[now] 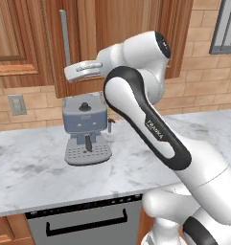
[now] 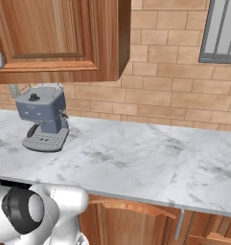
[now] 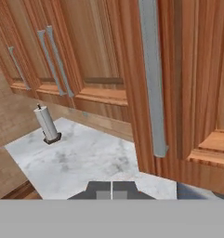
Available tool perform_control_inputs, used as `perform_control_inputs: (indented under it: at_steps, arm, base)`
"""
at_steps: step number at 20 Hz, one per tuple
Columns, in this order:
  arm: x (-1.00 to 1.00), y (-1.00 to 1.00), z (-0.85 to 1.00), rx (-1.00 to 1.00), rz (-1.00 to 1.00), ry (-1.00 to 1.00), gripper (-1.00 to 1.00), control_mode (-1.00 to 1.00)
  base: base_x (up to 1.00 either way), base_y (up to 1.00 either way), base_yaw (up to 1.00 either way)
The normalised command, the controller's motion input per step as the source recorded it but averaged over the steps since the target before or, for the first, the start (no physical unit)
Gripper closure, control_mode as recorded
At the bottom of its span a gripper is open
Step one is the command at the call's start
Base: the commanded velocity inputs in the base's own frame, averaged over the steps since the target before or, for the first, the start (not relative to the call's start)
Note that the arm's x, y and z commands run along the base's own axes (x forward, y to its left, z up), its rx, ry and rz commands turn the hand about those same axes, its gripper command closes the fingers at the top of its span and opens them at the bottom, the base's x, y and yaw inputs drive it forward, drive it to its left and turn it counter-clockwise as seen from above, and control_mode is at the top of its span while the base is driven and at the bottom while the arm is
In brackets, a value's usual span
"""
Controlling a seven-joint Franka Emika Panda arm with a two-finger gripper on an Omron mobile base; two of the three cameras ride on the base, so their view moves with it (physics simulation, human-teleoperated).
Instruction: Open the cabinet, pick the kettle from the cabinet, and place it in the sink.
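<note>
The cabinet (image 1: 112,43) is a reddish-brown wall unit with a raised-panel door, and its door looks closed. Its long vertical silver bar handle (image 1: 64,36) runs down the door's left side and looms large in the hand view (image 3: 153,79). My gripper (image 1: 69,72) hovers by the handle's lower end, just below it. In the hand view my gripper (image 3: 111,191) is shut, the two tips pressed together with nothing between them, and the handle stands up and to the right of them. The kettle is hidden. The sink is out of view.
A blue-grey espresso machine (image 1: 86,129) stands on the marble counter (image 1: 35,172) below the cabinet, with a wall outlet (image 1: 16,104) to its left. A paper towel holder (image 3: 47,124) stands further along the counter. A dishwasher (image 1: 86,222) sits under the counter's front edge.
</note>
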Motion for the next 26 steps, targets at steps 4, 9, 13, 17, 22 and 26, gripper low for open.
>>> perform_control_inputs:
  at_steps: [4, 9, 13, 17, 22, 26]
  arm:
    - [-0.35, 0.12, 0.07, 0.04, 0.03, 0.1, 1.0, -1.0]
    - [-0.12, 0.38, -0.01, 0.0, -0.01, 0.13, -1.0, -1.0]
    - [0.0, 0.45, -0.12, 0.0, -0.18, 0.18, -1.0, -1.0]
    - [0.0, 0.34, -0.12, 0.04, -0.23, 0.22, -1.0, -1.0]
    - [-0.05, 0.26, -0.17, 0.14, -0.26, 0.18, -1.0, -1.0]
    - [-0.02, 0.22, -0.27, 0.14, -0.38, 0.11, -1.0, -1.0]
  base:
    - [0.0, 0.0, 0.0]
    - [0.0, 0.0, 0.0]
    - [0.0, 0.0, 0.0]
    - [0.0, 0.0, 0.0]
    - [0.0, 0.0, 0.0]
    - [0.0, 0.0, 0.0]
